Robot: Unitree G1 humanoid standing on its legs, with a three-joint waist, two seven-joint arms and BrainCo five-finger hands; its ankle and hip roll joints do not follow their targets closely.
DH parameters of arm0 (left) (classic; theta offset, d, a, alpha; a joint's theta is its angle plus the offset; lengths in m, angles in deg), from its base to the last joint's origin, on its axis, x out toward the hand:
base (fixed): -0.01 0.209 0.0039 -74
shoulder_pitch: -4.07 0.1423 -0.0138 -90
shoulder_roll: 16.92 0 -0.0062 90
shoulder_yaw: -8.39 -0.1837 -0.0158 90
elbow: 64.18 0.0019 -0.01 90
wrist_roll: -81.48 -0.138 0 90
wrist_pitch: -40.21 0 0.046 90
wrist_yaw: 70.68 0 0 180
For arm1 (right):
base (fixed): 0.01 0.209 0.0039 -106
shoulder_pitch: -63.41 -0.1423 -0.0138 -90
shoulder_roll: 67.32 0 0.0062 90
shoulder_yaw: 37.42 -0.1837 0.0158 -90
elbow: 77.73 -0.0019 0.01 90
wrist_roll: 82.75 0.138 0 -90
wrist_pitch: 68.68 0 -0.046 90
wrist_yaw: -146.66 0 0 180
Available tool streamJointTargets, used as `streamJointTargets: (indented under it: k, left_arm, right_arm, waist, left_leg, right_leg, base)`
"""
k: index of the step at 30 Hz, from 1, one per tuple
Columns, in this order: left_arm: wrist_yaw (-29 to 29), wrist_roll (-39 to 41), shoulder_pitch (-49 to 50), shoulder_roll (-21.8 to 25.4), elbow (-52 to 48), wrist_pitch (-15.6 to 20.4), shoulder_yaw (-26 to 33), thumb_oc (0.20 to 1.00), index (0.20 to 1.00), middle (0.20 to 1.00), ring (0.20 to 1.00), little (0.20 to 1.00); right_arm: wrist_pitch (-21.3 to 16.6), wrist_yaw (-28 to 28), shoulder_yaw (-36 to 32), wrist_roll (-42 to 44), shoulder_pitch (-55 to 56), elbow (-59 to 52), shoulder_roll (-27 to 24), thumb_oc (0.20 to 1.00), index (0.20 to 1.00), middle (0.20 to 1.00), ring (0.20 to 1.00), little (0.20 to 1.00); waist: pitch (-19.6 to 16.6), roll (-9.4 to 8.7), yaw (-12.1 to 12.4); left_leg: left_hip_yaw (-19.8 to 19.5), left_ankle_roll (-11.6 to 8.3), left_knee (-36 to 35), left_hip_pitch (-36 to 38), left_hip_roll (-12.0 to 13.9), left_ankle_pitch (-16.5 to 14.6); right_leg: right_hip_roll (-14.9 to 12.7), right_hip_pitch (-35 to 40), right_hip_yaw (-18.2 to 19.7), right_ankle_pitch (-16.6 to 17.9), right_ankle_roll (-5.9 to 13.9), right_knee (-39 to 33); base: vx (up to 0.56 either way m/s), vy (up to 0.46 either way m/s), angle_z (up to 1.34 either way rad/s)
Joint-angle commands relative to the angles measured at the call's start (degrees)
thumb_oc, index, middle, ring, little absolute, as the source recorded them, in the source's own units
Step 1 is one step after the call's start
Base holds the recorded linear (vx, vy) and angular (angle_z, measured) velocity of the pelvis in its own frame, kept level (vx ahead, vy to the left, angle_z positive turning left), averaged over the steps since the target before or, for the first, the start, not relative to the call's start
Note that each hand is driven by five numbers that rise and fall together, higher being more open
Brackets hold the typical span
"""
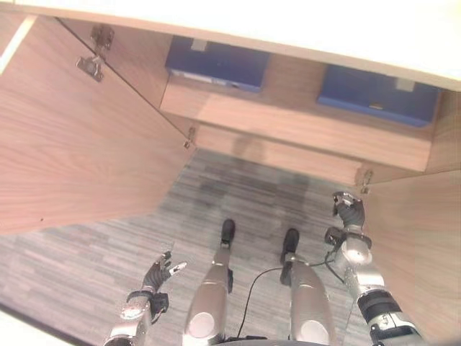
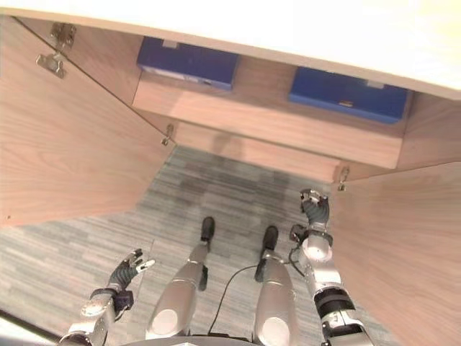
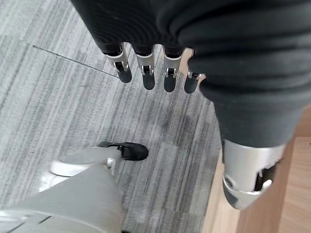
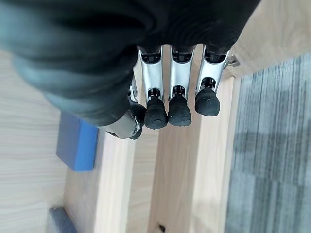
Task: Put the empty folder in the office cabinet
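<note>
2 blue folders (image 1: 217,63) inside open cabinet (image 1: 302,133), hands empty

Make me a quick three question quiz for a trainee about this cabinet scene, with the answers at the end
1. True or false: both cabinet doors, the left door and the right door, stand open.
2. How many blue folders lie on the cabinet shelf?
3. Which fits the left hand and right hand? A: the left hand holds a folder. B: both hands are empty, fingers relaxed. C: the right hand grips a door.

Key
1. True.
2. Two, one on the left and another on the right.
3. B.
</note>
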Motion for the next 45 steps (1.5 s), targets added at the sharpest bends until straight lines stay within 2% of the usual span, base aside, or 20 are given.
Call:
streamJointTargets:
  k: [1, 6, 9, 11, 12, 13, 14, 15, 16, 17, 18, 25, 27, 30, 31, 32, 34, 39, 41, 45]
  left_arm:
    - [-0.67, -2.06, 0.94, 0.62, 2.31, 0.16, 1.01, 1.0, 1.0, 1.0, 1.0, 1.0]
    - [-0.52, -3.28, 1.74, 0.04, 3.89, -0.06, 2.36, 1.0, 1.0, 1.0, 1.0, 1.0]
    - [-0.54, -4.89, 2.45, -0.36, 5.43, -0.21, 3.76, 1.0, 1.0, 1.0, 1.0, 1.0]
    - [-0.78, -5.23, 2.88, -0.19, 5.7, -0.24, 4.3, 1.0, 1.0, 1.0, 1.0, 1.0]
    - [-0.78, -5.23, 2.89, -0.18, 5.69, -0.23, 4.31, 1.0, 1.0, 1.0, 1.0, 1.0]
    - [-1.5, -5.74, 2.48, -0.07, 6.46, -0.17, 4.26, 1.0, 1.0, 1.0, 1.0, 1.0]
    - [-1.51, -5.75, 2.49, -0.08, 6.48, -0.15, 4.24, 1.0, 1.0, 1.0, 1.0, 1.0]
    - [-1.71, -5.45, 1.72, -0.47, 7.32, 0.3, 3.55, 1.0, 1.0, 1.0, 1.0, 1.0]
    - [-2.29, -5.29, 1.2, -0.4, 7.6, 0.21, 3.26, 1.0, 1.0, 1.0, 1.0, 1.0]
    - [-2.31, -5.29, 1.21, -0.39, 7.61, 0.21, 3.27, 1.0, 1.0, 1.0, 1.0, 1.0]
    - [-2.41, -6.37, 0.99, -0.51, 8.86, 0.58, 2.79, 1.0, 1.0, 1.0, 1.0, 1.0]
    - [-3.24, -5.04, 1.01, -1.96, 11.2, 0.72, 3.91, 1.0, 1.0, 1.0, 1.0, 1.0]
    - [-3.06, -5.75, 1.2, -2.91, 12.06, 0.4, 3.39, 1.0, 1.0, 1.0, 1.0, 1.0]
    - [-2.59, -7.34, 1.19, -3.57, 12.59, -0.61, 3.65, 1.0, 1.0, 1.0, 1.0, 1.0]
    - [-2.59, -7.35, 1.16, -3.59, 12.59, -0.62, 3.66, 1.0, 1.0, 1.0, 1.0, 1.0]
    - [-2.44, -7.66, 1.65, -3.61, 12.55, -0.69, 3.95, 1.0, 1.0, 1.0, 1.0, 1.0]
    - [-2.61, -8.77, 2.4, -3.61, 13.13, -0.67, 4.72, 1.0, 1.0, 1.0, 1.0, 1.0]
    - [-2.72, -8.72, 2.27, -3.5, 13.49, -0.93, 5.51, 1.0, 1.0, 1.0, 1.0, 1.0]
    - [-2.68, -8.92, 2.52, -3.55, 13.09, -1.03, 5.41, 1.0, 1.0, 1.0, 1.0, 1.0]
    - [-2.91, -9.12, 2.21, -3.28, 12.41, -0.98, 4.98, 1.0, 1.0, 1.0, 1.0, 1.0]
  right_arm:
    - [-0.39, -2.97, 1.81, -3.1, -0.26, 0.97, 0.24, 1.0, 1.0, 1.0, 1.0, 1.0]
    - [1.87, -7.95, 5.36, -5.72, 3.76, 5.15, 0.99, 1.0, 1.0, 1.0, 1.0, 1.0]
    - [3.26, -10.57, 6.75, -8.53, 7.17, 7.3, 1.77, 1.0, 1.0, 1.0, 1.0, 1.0]
    - [3.57, -11.7, 7.33, -8.86, 8.23, 6.88, 2.46, 1.0, 1.0, 1.0, 1.0, 1.0]
    - [3.58, -11.7, 7.34, -8.86, 8.25, 6.86, 2.47, 1.0, 1.0, 1.0, 1.0, 1.0]
    - [3.53, -11.87, 7.11, -8.27, 8.8, 6.77, 3.15, 1.0, 1.0, 1.0, 1.0, 1.0]
    - [3.52, -11.88, 7.11, -8.26, 8.83, 6.77, 3.15, 1.0, 1.0, 1.0, 1.0, 1.0]
    - [3.21, -11.75, 7.12, -6.7, 9.94, 7.66, 3.38, 1.0, 1.0, 1.0, 1.0, 1.0]
    - [3.27, -11.59, 7.56, -6.1, 9.8, 7.7, 3.15, 1.0, 1.0, 1.0, 1.0, 1.0]
    - [3.24, -11.59, 7.59, -6.07, 9.79, 7.74, 3.16, 1.0, 1.0, 1.0, 1.0, 1.0]
    - [3.09, -11.53, 8.1, -5.91, 9.57, 8.11, 2.91, 1.0, 1.0, 1.0, 1.0, 1.0]
    - [3.28, -11.91, 9.09, -8.39, 9.83, 7.66, 0.21, 1.0, 1.0, 1.0, 1.0, 1.0]
    - [3.45, -11.32, 7.71, -8.4, 9.24, 9.09, -1.1, 1.0, 1.0, 1.0, 1.0, 1.0]
    - [3.77, -10.84, 6.76, -7.98, 8.42, 10.45, -2.12, 1.0, 1.0, 1.0, 1.0, 1.0]
    - [3.76, -10.84, 6.75, -7.97, 8.38, 10.46, -2.13, 1.0, 1.0, 1.0, 1.0, 1.0]
    - [3.89, -10.78, 6.52, -7.95, 8.57, 10.68, -2.3, 1.0, 1.0, 1.0, 1.0, 1.0]
    - [3.84, -11.26, 5.59, -7.84, 10.01, 10.57, -2.45, 1.0, 1.0, 1.0, 1.0, 1.0]
    - [4.2, -11.69, 4.28, -7.43, 12.06, 10.5, -2.19, 1.0, 1.0, 1.0, 1.0, 1.0]
    - [4.33, -11.89, 4.03, -7.64, 12.42, 10.46, -2.02, 1.0, 1.0, 1.0, 1.0, 1.0]
    - [4.61, -11.53, 4.01, -7.76, 11.0, 11.96, -0.94, 1.0, 1.0, 1.0, 1.0, 1.0]
  waist:
    - [-2.79, -0.45, 0.75]
    - [-6.21, -1.92, 0.48]
    - [-8.87, -2.56, 0.69]
    - [-8.64, -2.57, 0.54]
    - [-8.56, -2.65, 0.62]
    - [-9.07, -2.13, 0.32]
    - [-8.97, -2.14, 0.31]
    - [-9.7, -1.91, -0.81]
    - [-10.04, -2.18, -0.82]
    - [-9.73, -2.18, -1.0]
    - [-10.92, -2.64, -0.09]
    - [-12.29, -1.72, 0.52]
    - [-11.85, -1.56, 0.05]
    - [-11.28, -2.6, -1.88]
    - [-11.41, -2.52, -1.78]
    - [-11.58, -2.84, -2.15]
    - [-12.86, -3.28, -2.96]
    - [-14.61, -2.74, -4.53]
    - [-15.39, -2.55, -4.57]
    - [-15.99, -3.3, -3.25]
  left_leg:
    - [4.51, -2.2, -0.92, 3.46, 2.94, -3.24]
    - [4.86, -1.54, -1.28, 8.47, 3.01, -4.71]
    - [4.53, -0.33, -1.33, 12.98, 2.99, -6.38]
    - [4.07, 0.71, -1.0, 14.94, 3.13, -6.57]
    - [4.19, 0.73, -0.98, 15.03, 3.05, -6.6]
    - [1.83, 0.96, -0.85, 15.52, 3.14, -6.41]
    - [1.82, 0.96, -0.85, 15.67, 3.12, -6.48]
    - [-1.74, 1.05, -0.3, 15.24, 2.31, -6.05]
    - [-2.45, 0.78, -0.04, 14.73, 1.51, -5.74]
    - [-2.61, 0.8, -0.04, 15.11, 1.47, -5.85]
    - [-4.78, 0.03, -0.28, 14.96, 0.04, -5.34]
    - [-8.91, -3.09, -1.62, 12.72, 0.12, -1.93]
    - [-5.04, -3.77, -1.01, 10.38, 1.08, -0.75]
    - [13.93, -2.99, 3.96, 10.37, 6.6, -2.2]
    - [13.99, -3.0, 4.07, 10.1, 6.72, -2.15]
    - [16.92, -3.1, 5.86, 10.96, 8.3, -3.24]
    - [18.22, -3.8, 7.53, 14.44, 10.07, -5.39]
    - [20.13, -4.87, 5.18, 18.87, 11.89, -5.7]
    - [20.24, -5.05, 2.59, 19.73, 11.25, -5.63]
    - [18.38, -3.76, 0.88, 20.66, 8.5, -7.39]
  right_leg:
    - [-1.54, 4.76, 2.08, -2.11, 5.35, 0.83]
    - [-1.68, 9.74, 1.39, -1.47, 6.08, -0.95]
    - [-2.4, 11.19, 0.81, -0.8, 7.9, 4.18]
    - [-2.16, 10.08, 2.49, 2.51, 9.82, 11.2]
    - [-2.23, 10.01, 2.65, 2.42, 9.85, 11.42]
    - [0.41, 9.95, 6.86, 1.83, 10.31, 13.06]
    - [0.39, 10.07, 6.86, 1.71, 10.31, 13.14]
    - [4.54, 12.13, 14.28, -3.33, 8.64, 8.46]
    - [5.37, 13.52, 16.48, -4.32, 7.17, 4.52]
    - [5.31, 14.09, 16.3, -4.42, 7.14, 4.3]
    - [4.46, 18.02, 14.85, -5.68, 5.23, -2.2]
    - [4.4, 22.48, 9.73, -5.89, 3.87, -7.48]
    - [3.5, 23.19, 7.09, -5.14, 3.89, -8.66]
    - [0.99, 22.76, 3.24, -3.78, 4.07, -9.14]
    - [1.1, 22.52, 3.34, -3.57, 4.04, -9.22]
    - [0.43, 22.27, 2.12, -2.83, 3.88, -9.44]
    - [-0.91, 22.56, -0.73, -1.79, 3.56, -10.11]
    - [-1.46, 22.78, -4.88, -1.54, 3.55, -9.59]
    - [-1.61, 23.21, -5.71, -1.19, 3.99, -9.64]
    - [-3.6, 23.88, -5.98, 0.86, 5.29, -10.07]
  base:
    - [0.09, 0.083, -0.23]
    - [0.08, 0.098, -0.03]
    - [0.09, 0.154, 0.07]
    - [0.01, 0.075, 0.06]
    - [0.01, 0.016, 0.05]
    - [0.0, 0.0, 0.0]
    - [0.06, -0.014, 0.32]
    - [0.08, -0.031, 0.6]
    - [0.08, -0.03, 1.1]
    - [0.06, -0.076, 1.19]
    - [0.05, -0.118, 1.4]
    - [-0.05, -0.119, 1.03]
    - [-0.16, 0.004, 0.67]
    - [-0.21, 0.084, 0.6]
    - [-0.19, 0.048, 0.81]
    - [-0.14, 0.039, 0.74]
    - [-0.1, 0.045, 0.53]
    - [-0.02, 0.079, 0.77]
    - [0.04, 0.201, 0.9]
    - [0.01, 0.228, 0.36]
